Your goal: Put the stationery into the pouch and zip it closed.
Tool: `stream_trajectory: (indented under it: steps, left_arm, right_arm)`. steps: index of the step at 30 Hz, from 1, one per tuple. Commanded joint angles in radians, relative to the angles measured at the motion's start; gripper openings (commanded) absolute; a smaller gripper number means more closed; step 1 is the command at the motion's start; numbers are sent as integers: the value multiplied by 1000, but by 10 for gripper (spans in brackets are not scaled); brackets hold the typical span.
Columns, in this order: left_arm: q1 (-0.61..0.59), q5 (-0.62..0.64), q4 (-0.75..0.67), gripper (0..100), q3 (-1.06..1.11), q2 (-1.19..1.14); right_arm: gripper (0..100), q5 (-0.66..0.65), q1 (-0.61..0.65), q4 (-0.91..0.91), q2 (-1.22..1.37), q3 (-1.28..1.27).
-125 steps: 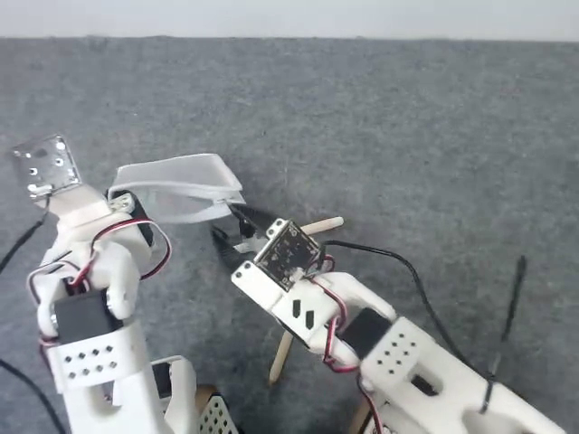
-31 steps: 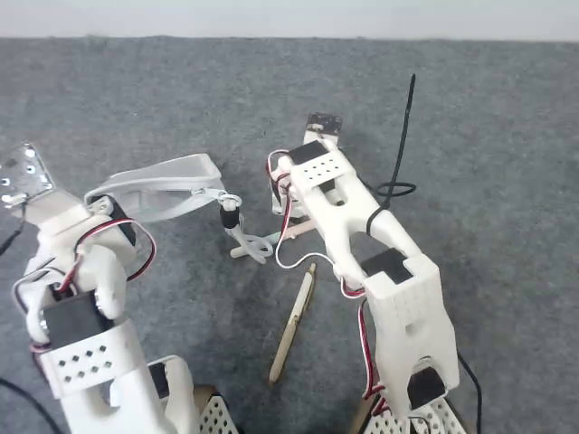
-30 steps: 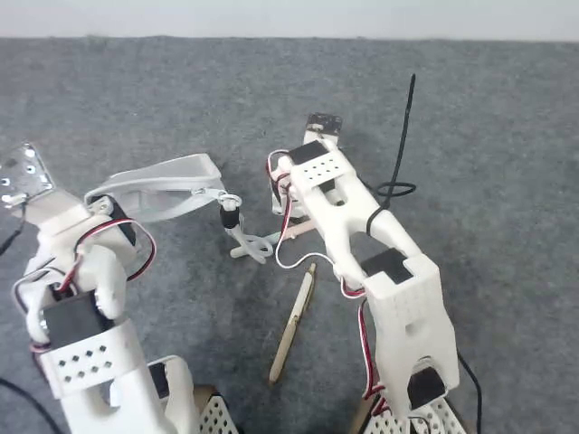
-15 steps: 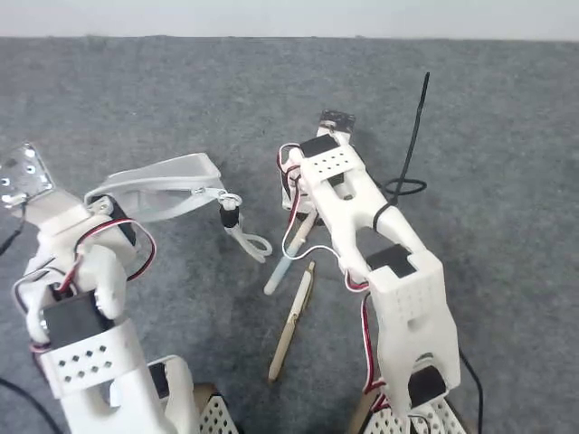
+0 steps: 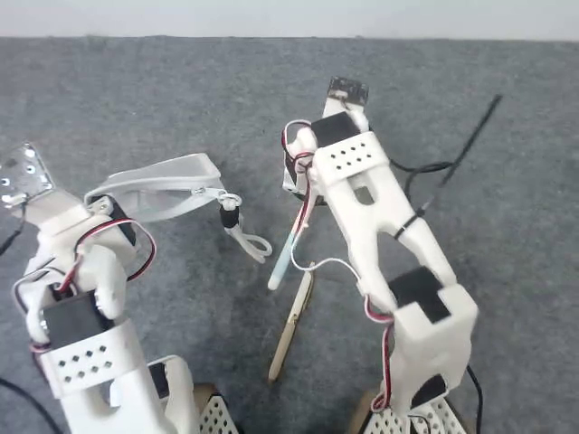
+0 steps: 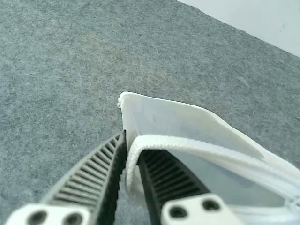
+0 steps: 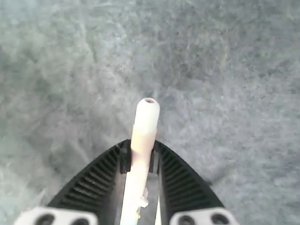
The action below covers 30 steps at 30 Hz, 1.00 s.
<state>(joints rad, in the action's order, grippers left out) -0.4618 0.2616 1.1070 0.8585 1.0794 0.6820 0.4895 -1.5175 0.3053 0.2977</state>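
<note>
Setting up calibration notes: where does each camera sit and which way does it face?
High view: fixed above the table, looking down; both arms show, with pouch, pen and pencil.
Left wrist view: on the left arm, looking along the left hand, shut on the pouch rim.
Right wrist view: on the right arm, looking down at the table past the right hand, shut on the pen.
Shared: high and left wrist show the pouch; high and right wrist, the pen.

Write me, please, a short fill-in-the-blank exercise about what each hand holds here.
1. The left hand is shut on the rim of the white ____.
2. The right hand grips a pale ____.
3. The wooden pencil lies on the table, in ____ hand.
Missing: pouch; pen; neither.
</note>
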Motion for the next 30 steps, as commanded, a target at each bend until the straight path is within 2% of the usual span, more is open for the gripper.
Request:
stream_trajectory:
  steps: [1,6,19,22,30]
  left_arm:
    - [-9,14,-35,12,-10,9]
    - [-9,14,-35,12,-10,9]
    - [-9,14,-35,12,-10,9]
    - [-8,14,-35,12,-10,9]
    - [-8,14,-35,12,-10,9]
  right_arm:
    - [6,-106,8,-53,-143,54]
    - [6,-284,10,-114,-236,54]
    - [6,-318,18,-220,-401,46]
    - [6,-370,16,-243,-418,46]
    - [6,-400,18,-200,-501,-41]
